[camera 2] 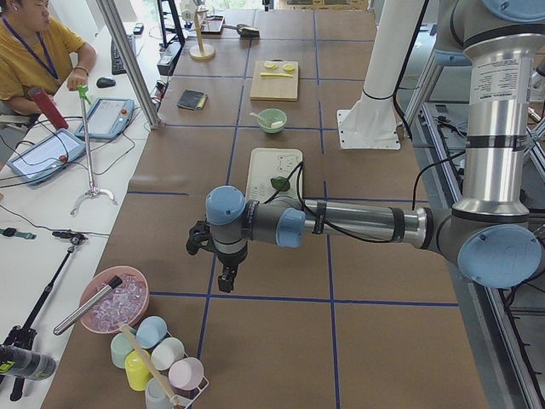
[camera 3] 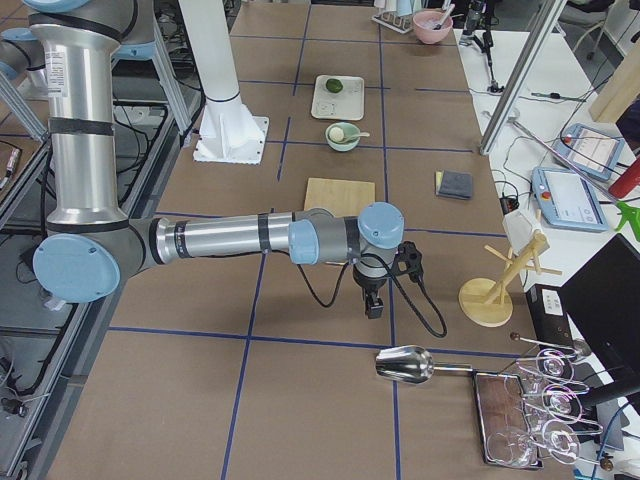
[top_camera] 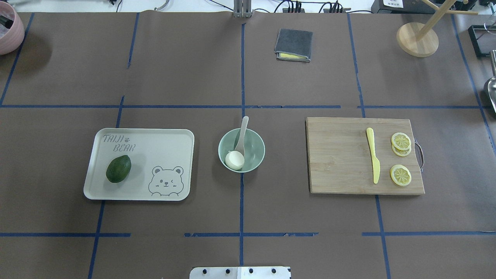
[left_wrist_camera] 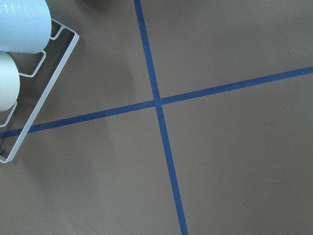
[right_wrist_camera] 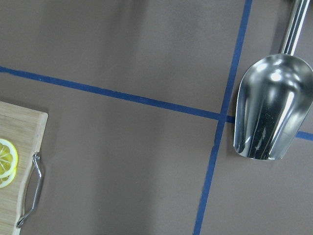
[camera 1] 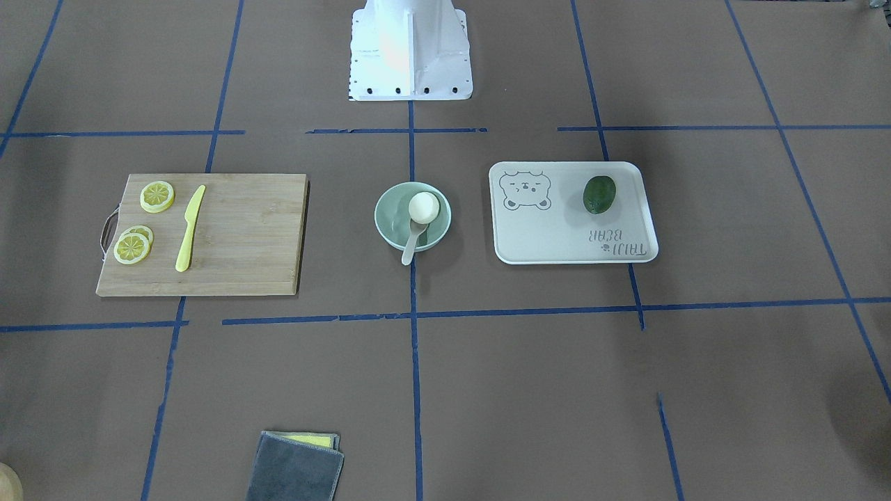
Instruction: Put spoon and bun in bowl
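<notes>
1. Hanging above the brown table (camera 2: 281, 341), centre-left in the left side view: left gripper (camera 2: 226, 278); cannot tell whether parted or closed.
2. Hanging mid-frame in the right side view: right gripper (camera 3: 373, 306); likewise cannot tell.
3. Sitting mid-frame overhead: bowl (top_camera: 255, 152).
4. Leaning on its upper rim, scoop inside: spoon (top_camera: 243, 133).
5. Resting inside, lower left, against the scoop: bun (top_camera: 234, 160).

Glossy metal scoop (right_wrist_camera: 269, 107), wooden board (top_camera: 337, 155), seemingly matt plastic bowl (top_camera: 256, 149)
</notes>
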